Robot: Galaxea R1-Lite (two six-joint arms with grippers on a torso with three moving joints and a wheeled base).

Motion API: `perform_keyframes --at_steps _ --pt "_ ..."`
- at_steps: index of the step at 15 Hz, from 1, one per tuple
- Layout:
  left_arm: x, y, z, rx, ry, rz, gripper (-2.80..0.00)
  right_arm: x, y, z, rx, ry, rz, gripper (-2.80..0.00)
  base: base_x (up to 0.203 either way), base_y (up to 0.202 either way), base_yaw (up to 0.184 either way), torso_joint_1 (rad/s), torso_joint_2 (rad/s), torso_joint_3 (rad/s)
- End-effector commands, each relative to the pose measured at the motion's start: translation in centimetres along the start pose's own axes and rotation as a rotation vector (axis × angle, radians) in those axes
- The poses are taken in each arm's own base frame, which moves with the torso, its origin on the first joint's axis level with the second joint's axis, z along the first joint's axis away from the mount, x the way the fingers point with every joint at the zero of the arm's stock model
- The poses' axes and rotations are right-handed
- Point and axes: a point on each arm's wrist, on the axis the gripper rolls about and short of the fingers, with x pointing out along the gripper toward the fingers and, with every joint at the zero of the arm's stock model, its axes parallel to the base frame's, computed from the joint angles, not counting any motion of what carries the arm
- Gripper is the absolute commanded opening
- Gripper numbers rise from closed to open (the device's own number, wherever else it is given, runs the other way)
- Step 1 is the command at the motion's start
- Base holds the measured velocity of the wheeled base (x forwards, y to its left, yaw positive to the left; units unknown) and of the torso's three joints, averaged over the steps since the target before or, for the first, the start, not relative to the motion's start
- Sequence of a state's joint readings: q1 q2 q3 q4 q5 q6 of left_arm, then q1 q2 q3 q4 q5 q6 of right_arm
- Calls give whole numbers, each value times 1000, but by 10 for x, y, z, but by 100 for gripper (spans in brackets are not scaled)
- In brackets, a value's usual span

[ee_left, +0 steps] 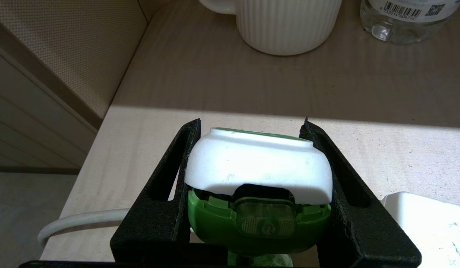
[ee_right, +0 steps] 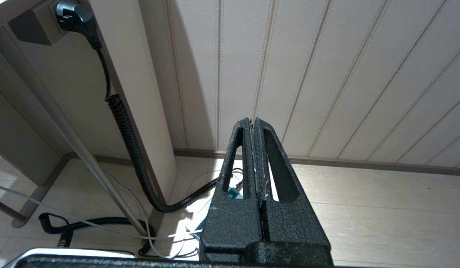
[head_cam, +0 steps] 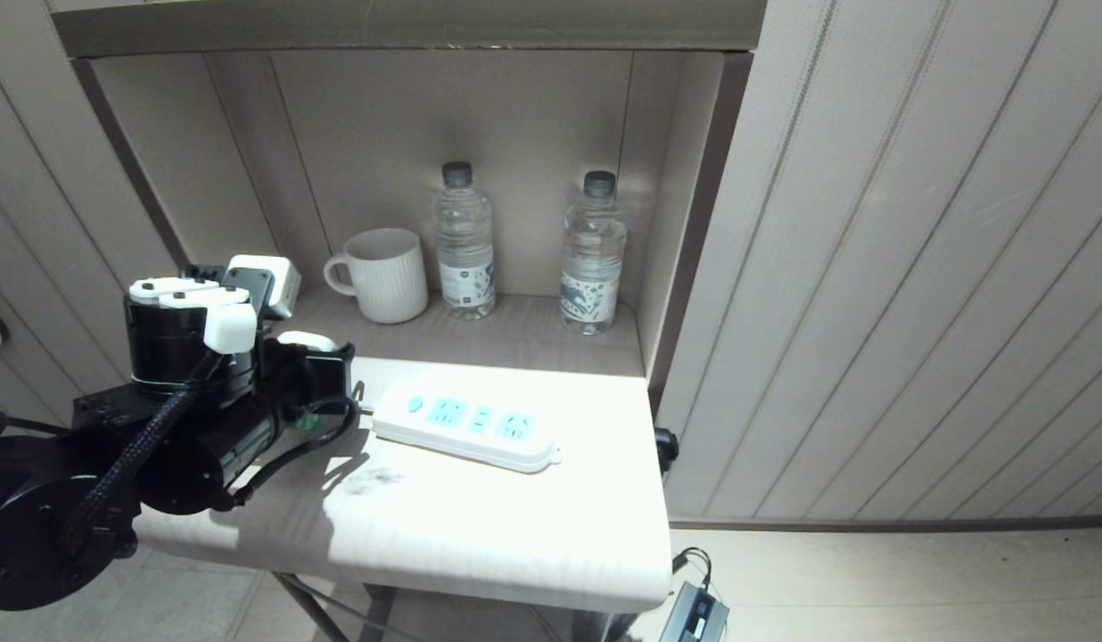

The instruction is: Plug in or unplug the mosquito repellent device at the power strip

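The left gripper (ee_left: 252,175) is clamped on the mosquito repellent device (ee_left: 258,167), held above the table's left end — clear of the power strip (head_cam: 466,426), whose sockets are bare. Unplugging looks done; setting it down remains. The right gripper (ee_right: 253,149) hangs closed — parked.

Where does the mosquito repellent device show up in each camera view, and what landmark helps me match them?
Head view: the white top and a green sliver of the mosquito repellent device show at the table's left edge, behind the left arm.
Left wrist view: low in the centre, clamped in the left hand.
Right wrist view: not in it.
Shared landmark: the ribbed white mug, behind the device in the head and left wrist views.
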State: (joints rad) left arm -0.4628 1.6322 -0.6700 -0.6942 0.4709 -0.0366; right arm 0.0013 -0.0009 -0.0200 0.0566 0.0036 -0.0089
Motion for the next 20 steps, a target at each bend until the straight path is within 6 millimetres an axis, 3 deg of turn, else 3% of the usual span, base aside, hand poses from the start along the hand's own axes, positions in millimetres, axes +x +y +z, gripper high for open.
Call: perform_keyframes --at_steps 1,14,15,20 --pt "2 0 -2 3 7 4 -280 0 0 0 0 1 0 -280 0 0 0 0 0 0" --pt "2 1 -7 4 16 0 -280 0 0 0 0 1 -2 -280 0 0 0 0 0 0" --pt "2 1 -7 4 16 0 0 0 0 0 0 1 0 -280 0 0 0 0 0 0" --pt "1 2 -5 2 8 0 0 0 0 0 0 1 0 -280 0 0 0 0 0 0"
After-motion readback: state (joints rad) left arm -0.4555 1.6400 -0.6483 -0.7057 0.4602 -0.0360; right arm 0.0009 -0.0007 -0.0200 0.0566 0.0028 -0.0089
